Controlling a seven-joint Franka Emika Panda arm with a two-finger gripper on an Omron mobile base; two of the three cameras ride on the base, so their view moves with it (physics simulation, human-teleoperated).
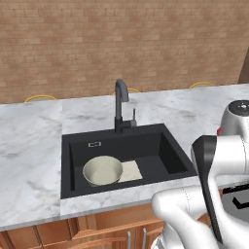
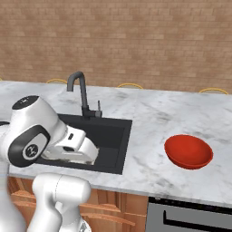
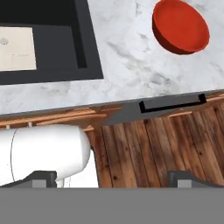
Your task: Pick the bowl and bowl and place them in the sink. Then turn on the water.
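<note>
Where marble counter (image 1: 29,141) meets brick wall (image 1: 121,39) | black sink (image 1: 168,146) inset | gripper (image 3: 118,177) wide.

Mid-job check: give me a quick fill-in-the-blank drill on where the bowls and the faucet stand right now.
1. The cream bowl sits inside the ____.
2. The bowl on the marble counter, to the right of the basin, is ____ in colour.
3. From the faucet, ____ water is running.
4. The gripper's fingertips stand ____, holding nothing.

Missing words: sink; red; no; open
</note>
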